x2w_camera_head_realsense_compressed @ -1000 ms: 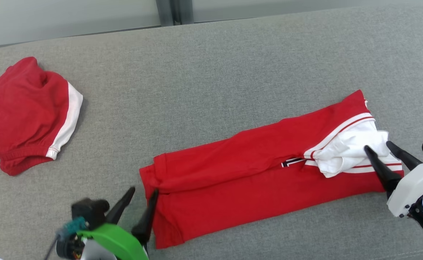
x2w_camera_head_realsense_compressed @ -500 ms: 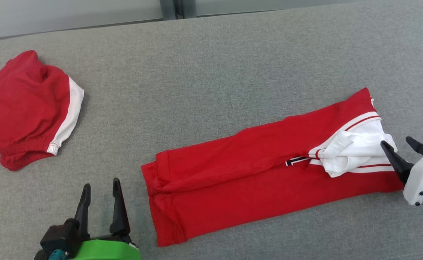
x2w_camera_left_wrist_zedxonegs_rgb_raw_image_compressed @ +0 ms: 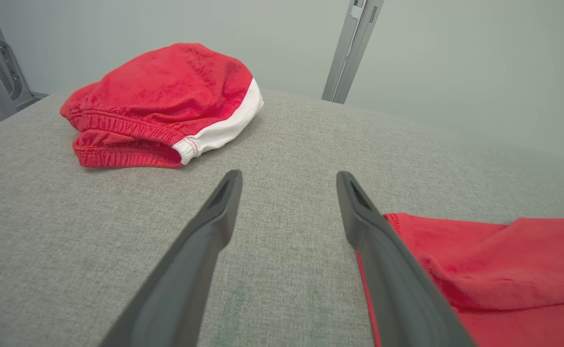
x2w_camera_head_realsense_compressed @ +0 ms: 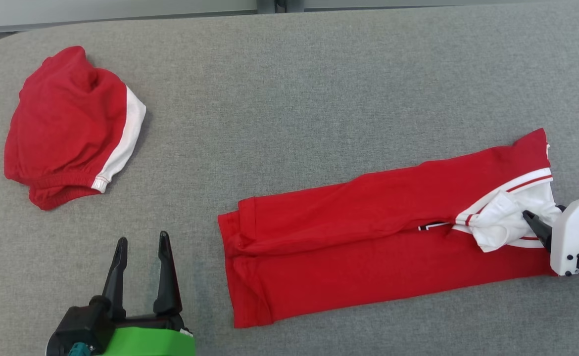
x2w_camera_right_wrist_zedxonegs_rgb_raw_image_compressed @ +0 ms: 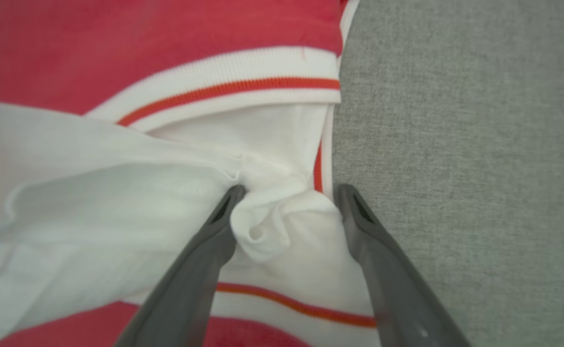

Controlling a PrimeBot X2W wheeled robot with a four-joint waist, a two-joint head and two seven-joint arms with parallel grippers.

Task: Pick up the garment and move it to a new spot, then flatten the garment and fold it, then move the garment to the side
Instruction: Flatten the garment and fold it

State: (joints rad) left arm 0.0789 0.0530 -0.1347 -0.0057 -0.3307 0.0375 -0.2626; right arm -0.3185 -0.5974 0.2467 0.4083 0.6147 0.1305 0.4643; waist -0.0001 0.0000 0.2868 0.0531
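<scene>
Looking down, we see the red garment (x2w_camera_head_realsense_compressed: 368, 247) lying long across the lower right of the grey bench (x2w_camera_head_realsense_compressed: 319, 99); our right tool (x2w_camera_right_wrist_zedxonegs_rgb_raw_image_compressed: 289, 188) stands wide around its bunched white end, our left tool (x2w_camera_head_realsense_compressed: 142, 238) wide and empty at lower left.

Right end effector (x2w_camera_head_realsense_compressed: 542, 211) — partly cut off at the head view's right edge; garment (x2w_camera_right_wrist_zedxonegs_rgb_raw_image_compressed: 118, 202) blurs close-up.
</scene>
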